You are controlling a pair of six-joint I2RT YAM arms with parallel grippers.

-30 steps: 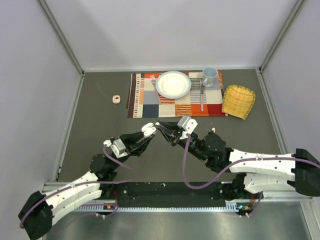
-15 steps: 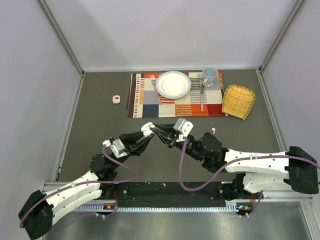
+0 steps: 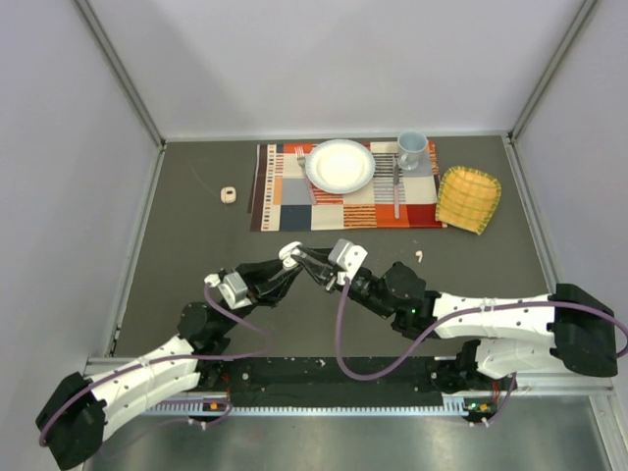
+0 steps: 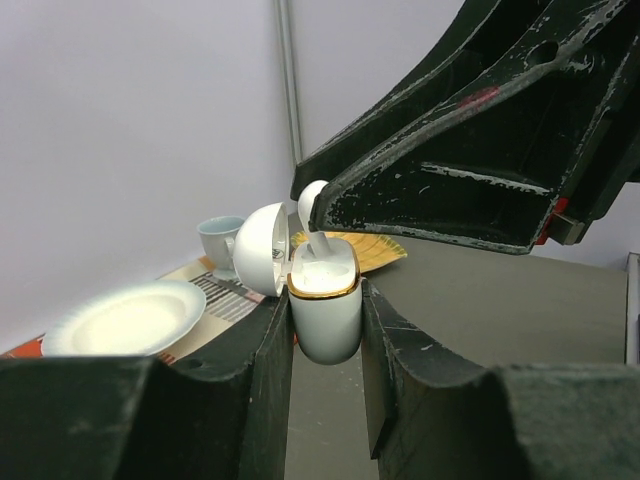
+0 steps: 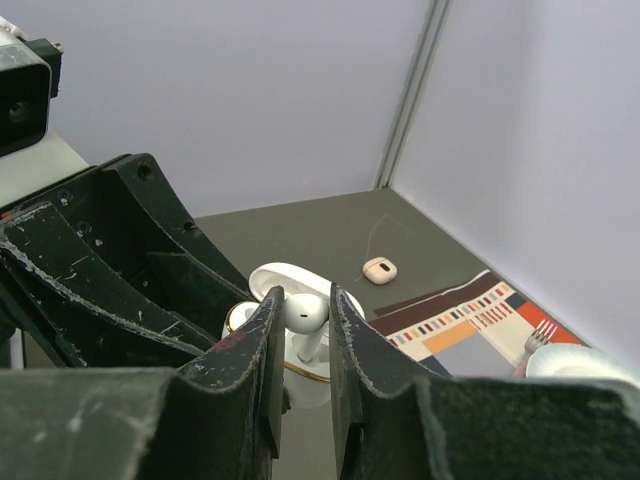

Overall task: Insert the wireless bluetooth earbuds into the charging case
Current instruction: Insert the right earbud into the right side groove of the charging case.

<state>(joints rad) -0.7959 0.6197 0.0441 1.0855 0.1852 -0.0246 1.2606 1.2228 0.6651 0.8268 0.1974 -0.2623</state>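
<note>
**Top view, read left to right.** (1) A small pinkish-beige object point(image 3: 229, 194) lies on the grey table point(image 3: 186, 265), well apart from both arms. (2) I see my left gripper point(image 4: 325, 322) pressed onto the white charging case point(image 4: 325, 305), 1 finger on each side. The case stands upright with a gold band at its rim, and its lid point(image 4: 260, 248) is swung open to the left. (3) My right gripper point(image 5: 303, 305) meets the left one over the case, its 2 fingers pinching 1 white earbud point(image 5: 305, 313). The left wrist view shows the earbud's stem pointing down into the open top of the case, with the head above the rim. (4) A small pale piece point(image 3: 419, 256) rests on the table just right of the right wrist; it is too small to identify. (5) Behind the arms, a patchwork placemat point(image 3: 294, 201) carries a fork point(image 3: 301, 157), a white plate point(image 3: 340, 165), a knife point(image 3: 395, 194) and a pale blue mug point(image 3: 411, 149). (6) A yellow cloth point(image 3: 468, 198) lies just beside the mat's right edge.
</note>
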